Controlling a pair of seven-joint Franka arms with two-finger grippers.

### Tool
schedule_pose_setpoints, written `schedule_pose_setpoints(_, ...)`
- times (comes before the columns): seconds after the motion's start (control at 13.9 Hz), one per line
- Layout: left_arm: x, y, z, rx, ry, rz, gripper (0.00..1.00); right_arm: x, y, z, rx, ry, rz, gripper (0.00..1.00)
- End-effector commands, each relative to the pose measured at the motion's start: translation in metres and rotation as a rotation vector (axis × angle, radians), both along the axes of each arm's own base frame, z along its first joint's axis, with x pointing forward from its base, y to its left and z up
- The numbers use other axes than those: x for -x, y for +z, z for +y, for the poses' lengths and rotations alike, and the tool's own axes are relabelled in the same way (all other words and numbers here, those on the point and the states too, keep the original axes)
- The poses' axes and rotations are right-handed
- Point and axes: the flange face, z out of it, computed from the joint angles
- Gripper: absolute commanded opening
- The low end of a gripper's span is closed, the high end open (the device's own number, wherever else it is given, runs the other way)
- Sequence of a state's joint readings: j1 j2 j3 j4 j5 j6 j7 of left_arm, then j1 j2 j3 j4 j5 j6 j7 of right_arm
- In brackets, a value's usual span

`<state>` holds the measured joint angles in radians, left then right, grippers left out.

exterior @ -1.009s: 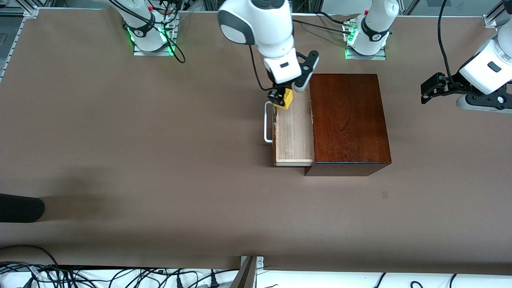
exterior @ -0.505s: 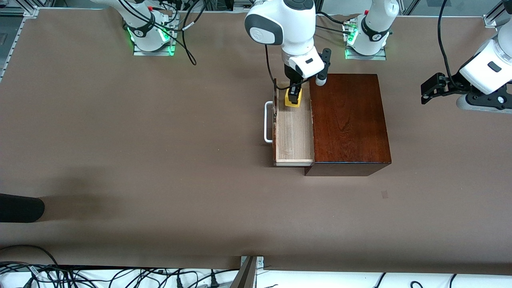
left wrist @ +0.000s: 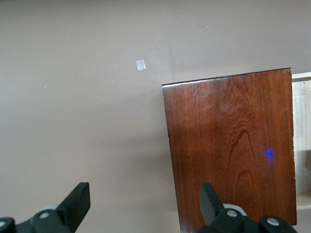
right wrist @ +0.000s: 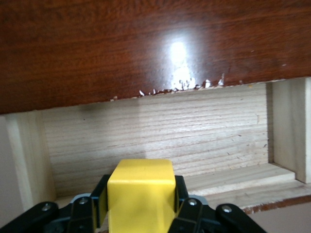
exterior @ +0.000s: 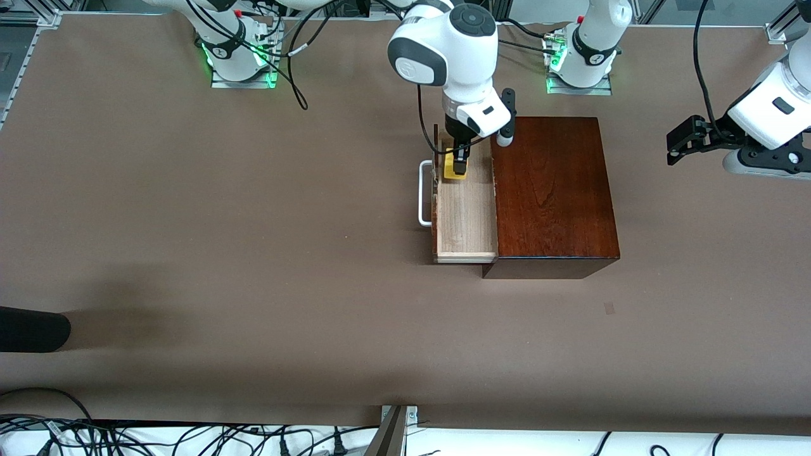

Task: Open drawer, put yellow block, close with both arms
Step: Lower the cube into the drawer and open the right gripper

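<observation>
The drawer [exterior: 466,215] stands pulled out of the dark reddish-brown wooden box [exterior: 551,190], its pale wood floor [right wrist: 160,136] bare and its white loop handle [exterior: 423,193] facing the right arm's end of the table. My right gripper [exterior: 457,163] is shut on the yellow block [exterior: 455,166] and holds it just above the drawer, at the end nearest the robots' bases. The yellow block [right wrist: 141,194] sits squeezed between both black fingers. My left gripper [exterior: 678,140] waits open in the air off the box, toward the left arm's end of the table, with nothing between its fingers [left wrist: 77,201].
A small pale square mark [exterior: 609,308] lies on the brown table nearer the front camera than the box. A dark rounded object [exterior: 31,329] pokes in at the right arm's end of the table. Cables run along the table's near edge.
My right gripper has lowered the yellow block toward the drawer. The left arm has not moved.
</observation>
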<state>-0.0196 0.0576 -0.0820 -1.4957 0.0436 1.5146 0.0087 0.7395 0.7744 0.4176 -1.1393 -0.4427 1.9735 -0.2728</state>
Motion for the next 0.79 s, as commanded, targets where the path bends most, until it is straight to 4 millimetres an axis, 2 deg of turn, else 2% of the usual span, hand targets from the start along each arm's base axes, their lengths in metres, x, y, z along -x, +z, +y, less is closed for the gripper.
schedule_pose_setpoints(0.0, 0.002, 0.005, -0.002, 0.007, -0.007, -0.013, 1.0, -0.007, -0.008, 0.004, 0.007, 0.027, -0.011, 0.09)
schedule_pose_setpoints(0.5, 0.002, 0.005, -0.002, 0.007, -0.008, -0.012, 1.0, -0.009, -0.033, 0.007, 0.012, 0.034, 0.001, 0.1)
schedule_pose_setpoints(0.72, 0.002, 0.004, 0.0, 0.007, -0.007, -0.009, 1.0, -0.014, -0.051, 0.007, 0.014, 0.037, -0.008, 0.14)
